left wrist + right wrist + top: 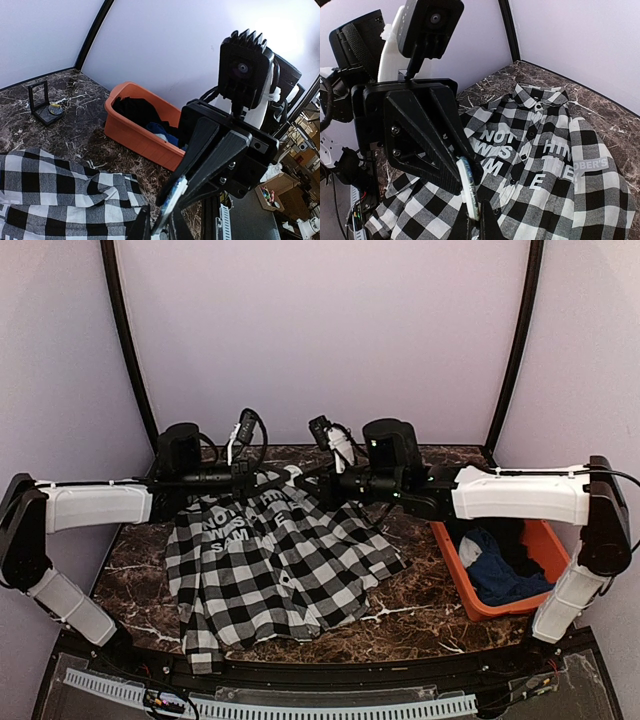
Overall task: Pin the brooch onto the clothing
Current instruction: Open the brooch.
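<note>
left pincer [462,175]: pinched down on the brooch's [469,192] rim
right pincer [167,200]: squeezed shut on that same brooch, nose to nose with my left
brooch: edge-on between the two, up over the shirt [280,560]
shirt: checked, spread on the marble table [420,610], white lettering up
bin [455,575]: orange, on my right, dark clothes inside

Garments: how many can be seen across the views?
3. The checked shirt lies spread on the table; a blue garment and a black garment sit in the orange bin. More could be buried beneath them.
</note>
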